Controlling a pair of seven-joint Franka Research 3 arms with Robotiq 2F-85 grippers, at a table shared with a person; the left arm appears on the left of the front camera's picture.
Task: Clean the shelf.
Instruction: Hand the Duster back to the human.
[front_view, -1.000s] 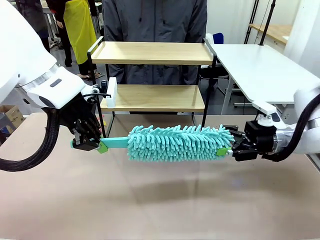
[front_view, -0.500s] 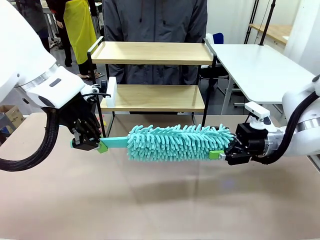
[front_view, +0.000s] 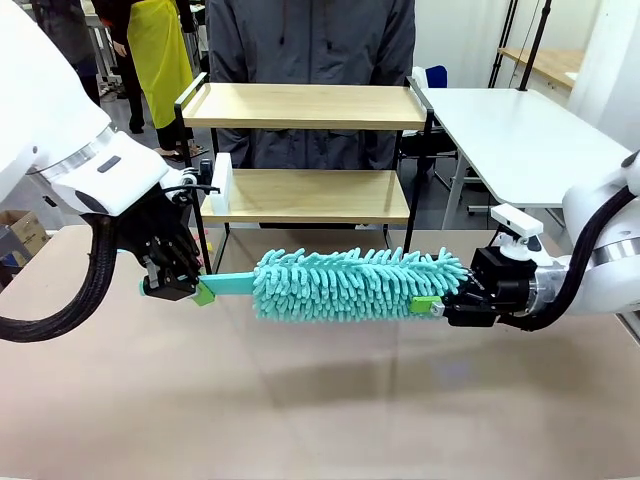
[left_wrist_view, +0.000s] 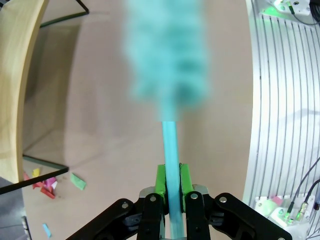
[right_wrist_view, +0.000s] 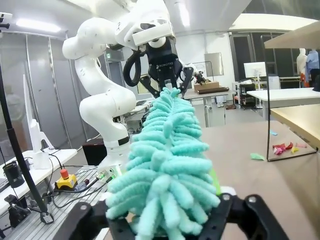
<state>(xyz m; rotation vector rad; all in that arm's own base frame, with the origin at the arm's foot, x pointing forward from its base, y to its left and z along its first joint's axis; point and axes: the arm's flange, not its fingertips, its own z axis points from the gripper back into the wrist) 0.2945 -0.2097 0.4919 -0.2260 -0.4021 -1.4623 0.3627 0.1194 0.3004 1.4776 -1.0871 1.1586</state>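
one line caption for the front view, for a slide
Left gripper holds a teal duster by its handle while the right gripper meets its tip, in front of the shelf.

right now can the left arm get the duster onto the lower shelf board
Probably not yet. The left claw grips the duster by its handle, but the right claw is closed around the far tip. The lower board lies open just behind.

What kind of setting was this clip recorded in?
Probably a robotics lab: slotted aluminium bench with loose cables, red emergency-stop button, white worktables, and the test shelf set up on the table.
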